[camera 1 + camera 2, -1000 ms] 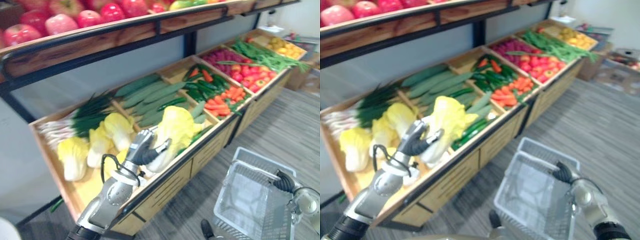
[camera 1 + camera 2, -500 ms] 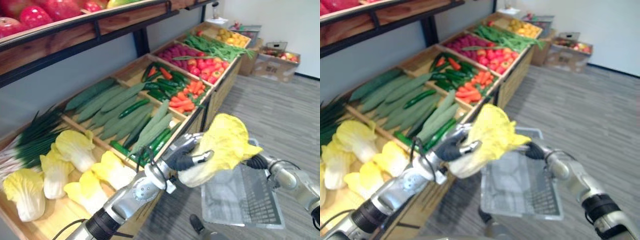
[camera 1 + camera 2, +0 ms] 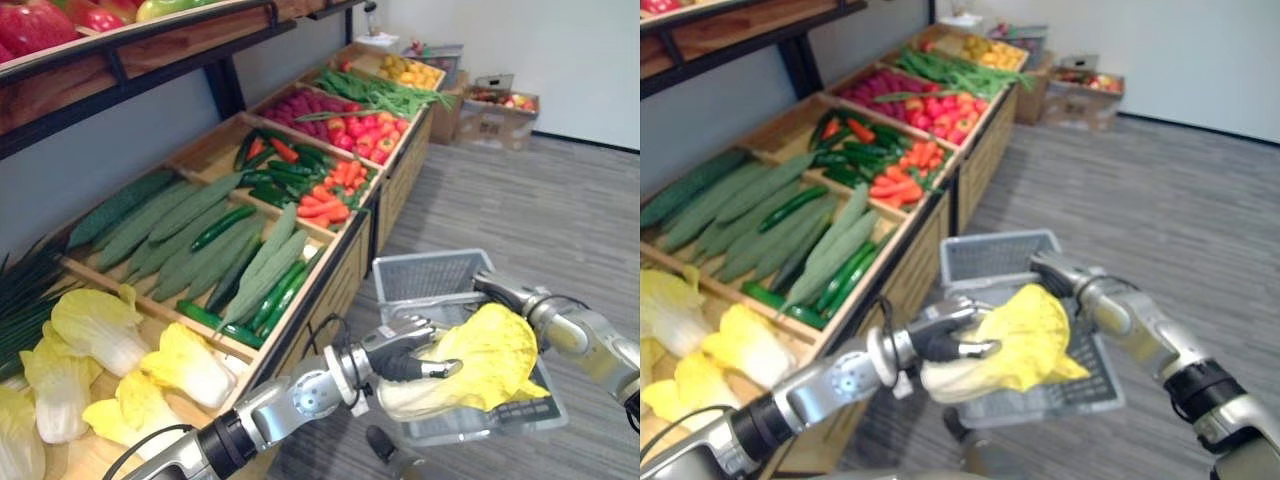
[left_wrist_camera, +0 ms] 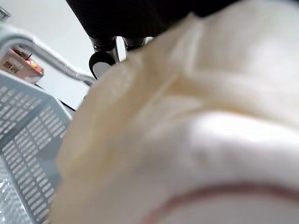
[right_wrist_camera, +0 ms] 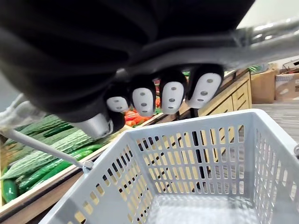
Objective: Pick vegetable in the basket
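Cabbage (image 3: 490, 355) is off the produce shelf (image 3: 345, 285) now and hangs right over the basket (image 3: 425, 275), with the left hand (image 3: 400, 358) curled tight round it. Right hand (image 5: 173, 95) grips the basket's handle. Picking looks done; lowering it in and letting go is what's left.

A yellow-leafed cabbage (image 3: 495, 355) lies sideways just over the open grey plastic basket (image 3: 425, 278).

No legible text, no labels, no numbers
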`<state>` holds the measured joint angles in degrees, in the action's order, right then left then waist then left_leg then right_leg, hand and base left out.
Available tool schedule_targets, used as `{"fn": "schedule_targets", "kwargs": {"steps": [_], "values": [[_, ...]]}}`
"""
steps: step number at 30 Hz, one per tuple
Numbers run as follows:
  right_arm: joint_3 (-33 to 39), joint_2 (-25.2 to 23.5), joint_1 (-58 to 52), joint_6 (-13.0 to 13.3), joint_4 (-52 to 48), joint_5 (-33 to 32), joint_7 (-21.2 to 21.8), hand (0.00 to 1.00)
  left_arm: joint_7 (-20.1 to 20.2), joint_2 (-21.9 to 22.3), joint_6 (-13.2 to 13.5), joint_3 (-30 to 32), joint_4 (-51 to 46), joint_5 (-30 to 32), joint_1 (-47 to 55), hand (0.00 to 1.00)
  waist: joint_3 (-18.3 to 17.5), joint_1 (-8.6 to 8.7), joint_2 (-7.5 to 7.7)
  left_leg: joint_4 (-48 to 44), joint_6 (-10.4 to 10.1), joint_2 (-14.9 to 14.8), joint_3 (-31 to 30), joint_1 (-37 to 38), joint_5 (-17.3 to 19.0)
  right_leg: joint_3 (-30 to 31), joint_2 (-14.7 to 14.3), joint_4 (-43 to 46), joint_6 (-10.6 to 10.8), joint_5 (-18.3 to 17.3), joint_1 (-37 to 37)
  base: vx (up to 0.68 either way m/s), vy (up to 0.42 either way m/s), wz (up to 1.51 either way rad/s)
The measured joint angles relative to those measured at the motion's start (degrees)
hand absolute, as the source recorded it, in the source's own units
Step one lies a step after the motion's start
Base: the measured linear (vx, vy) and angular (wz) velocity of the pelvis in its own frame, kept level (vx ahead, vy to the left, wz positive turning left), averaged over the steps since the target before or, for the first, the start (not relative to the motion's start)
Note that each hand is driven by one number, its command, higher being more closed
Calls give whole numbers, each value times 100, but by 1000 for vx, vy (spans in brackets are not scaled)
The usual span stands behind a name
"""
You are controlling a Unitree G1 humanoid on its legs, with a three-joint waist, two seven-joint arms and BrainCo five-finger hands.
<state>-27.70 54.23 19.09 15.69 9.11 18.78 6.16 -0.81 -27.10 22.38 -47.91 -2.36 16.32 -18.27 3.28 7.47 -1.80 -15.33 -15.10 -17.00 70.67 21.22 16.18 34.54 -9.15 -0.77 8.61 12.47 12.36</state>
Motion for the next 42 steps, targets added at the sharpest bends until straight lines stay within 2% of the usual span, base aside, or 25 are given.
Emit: {"fn": "schedule_targets", "kwargs": {"steps": [5,9,17,18,25,35,38,42], "values": [[-153,-19,192,77,-280,-203,45,100,-2,254,-3,-217,547,292,-151,100,0,31,2,-3,0,3,87,18,0,61,-41,5,-20,30,25,19,-32,-9],[-216,-45,378,118,-441,-332,60,100,-20,674,-19,-346,1259,597,-292,100,-3,45,13,7,0,10,108,29,0,81,-53,6,-20,30,24,11,-38,-2],[-221,-389,450,87,-439,-382,157,100,-225,1339,-309,-147,2534,1130,-507,100,21,96,154,12,0,48,234,90,10,195,-76,5,1,-2,25,7,-39,-7],[-221,-392,451,81,-439,-386,190,100,-285,1396,-375,-57,2703,1178,-510,0,26,125,162,14,-1,46,237,89,11,194,-77,-1,-4,-6,26,15,-35,-1],[-225,-453,451,-12,-435,-403,312,100,-526,1777,-688,395,3716,1614,-809,0,37,194,157,69,5,58,250,88,6,187,-85,-8,-19,27,42,24,-42,0],[-230,-589,445,-46,-408,-416,454,100,-532,1826,-696,547,3924,1650,-878,0,100,194,122,166,13,143,225,86,0,155,-23,-11,-20,22,38,7,-40,2],[-190,-592,383,-76,-389,-416,454,100,-512,1790,-695,529,3643,1636,-878,0,108,197,121,219,45,158,-7,-12,-21,-43,113,-16,-24,16,28,-14,-66,39],[191,-740,96,-78,-248,-405,490,100,-297,1575,-659,111,2476,1387,-897,0,107,106,120,257,99,162,-357,-151,-58,-351,299,-15,-27,19,-19,-31,-51,43]]}}
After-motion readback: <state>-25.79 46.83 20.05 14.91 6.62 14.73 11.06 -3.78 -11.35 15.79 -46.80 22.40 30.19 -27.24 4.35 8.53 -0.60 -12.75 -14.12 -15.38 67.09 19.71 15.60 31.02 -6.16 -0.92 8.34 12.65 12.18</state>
